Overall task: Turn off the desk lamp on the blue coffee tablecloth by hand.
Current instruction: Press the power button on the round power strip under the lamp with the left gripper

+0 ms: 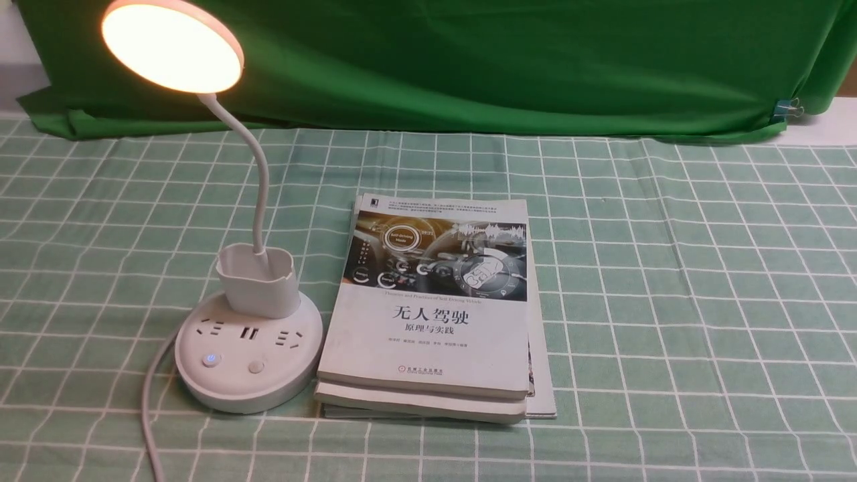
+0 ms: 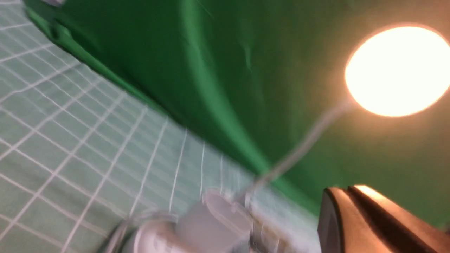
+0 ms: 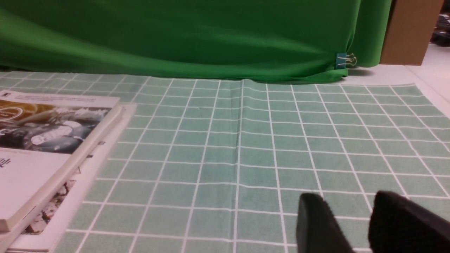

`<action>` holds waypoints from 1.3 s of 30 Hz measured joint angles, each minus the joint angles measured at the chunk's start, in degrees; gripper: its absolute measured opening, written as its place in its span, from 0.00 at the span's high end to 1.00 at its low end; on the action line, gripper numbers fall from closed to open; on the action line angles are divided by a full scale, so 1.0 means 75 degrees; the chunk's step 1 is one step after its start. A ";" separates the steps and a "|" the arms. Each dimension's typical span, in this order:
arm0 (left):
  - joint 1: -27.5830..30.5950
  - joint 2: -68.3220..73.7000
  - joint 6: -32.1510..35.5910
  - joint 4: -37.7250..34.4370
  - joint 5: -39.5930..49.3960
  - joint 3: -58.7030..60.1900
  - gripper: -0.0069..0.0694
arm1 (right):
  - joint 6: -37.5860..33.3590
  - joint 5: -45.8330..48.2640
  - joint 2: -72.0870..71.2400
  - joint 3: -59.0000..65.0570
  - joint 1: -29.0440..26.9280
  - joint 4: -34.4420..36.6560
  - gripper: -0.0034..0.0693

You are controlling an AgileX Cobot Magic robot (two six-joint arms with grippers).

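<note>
The white desk lamp stands at the left of the blue coffee tablecloth (image 1: pixel 669 268). Its disc head (image 1: pixel 172 45) glows warm white. A bendy neck runs down to the small cup (image 1: pixel 258 280) on the round socket base (image 1: pixel 248 391), which has two buttons; the left button (image 1: pixel 211 359) glows blue. Neither gripper shows in the front view. The blurred left wrist view shows the lit head (image 2: pixel 397 70), the base (image 2: pixel 211 225), and my left gripper (image 2: pixel 346 189) with fingers together, apart from the lamp. My right gripper (image 3: pixel 346 200) is open and empty over bare cloth (image 3: pixel 239 158).
A stack of books (image 1: pixel 435 314) lies right beside the lamp base, also in the right wrist view (image 3: pixel 45 147). A dark green backdrop cloth (image 1: pixel 502 60) hangs along the far edge, held by a clip (image 1: pixel 787 108). The lamp's white cord (image 1: pixel 150 402) trails toward the near edge.
</note>
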 joint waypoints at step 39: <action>-0.2680 1.1298 0.1036 0.3393 0.4235 -0.6006 0.90 | 0.0000 0.0000 0.0000 0.0000 0.0000 0.0000 0.62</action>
